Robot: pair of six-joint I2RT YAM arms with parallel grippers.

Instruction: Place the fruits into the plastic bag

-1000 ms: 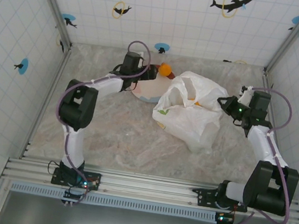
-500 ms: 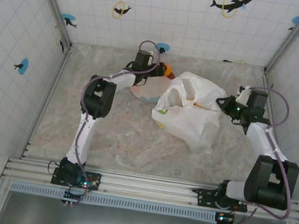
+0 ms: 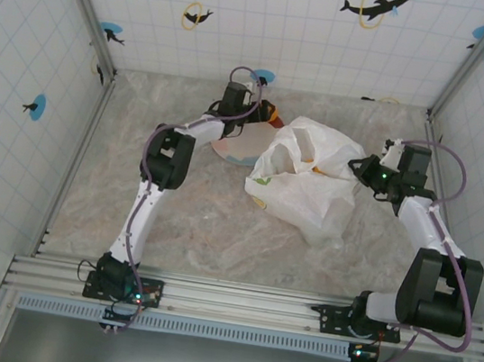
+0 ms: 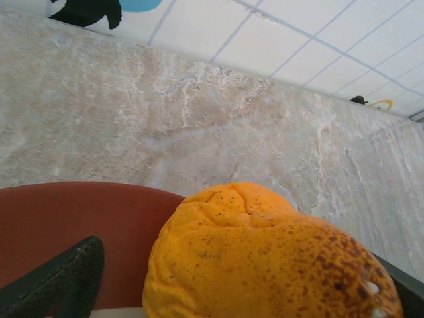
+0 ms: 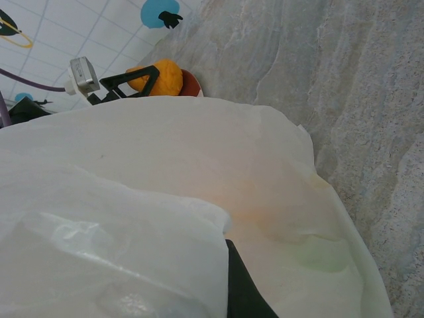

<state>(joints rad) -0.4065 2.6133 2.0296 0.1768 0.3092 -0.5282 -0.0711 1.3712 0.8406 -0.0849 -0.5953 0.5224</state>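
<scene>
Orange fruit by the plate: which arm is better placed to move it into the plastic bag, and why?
Left. The left gripper has its fingers either side of the orange fruit at the plate; the right gripper is at the plastic bag, film draped over it.

Thin-film plastic bag [image 5: 165,185]: white, translucent, crinkly, soft sheen. Peel of orange fruit [image 4: 265,258]: dimpled, matt, brown-speckled. Rim of plate [image 4: 79,218]: smooth, reddish, dull. Marbled counter [image 3: 200,220]: stone look, matt, grainy.
</scene>
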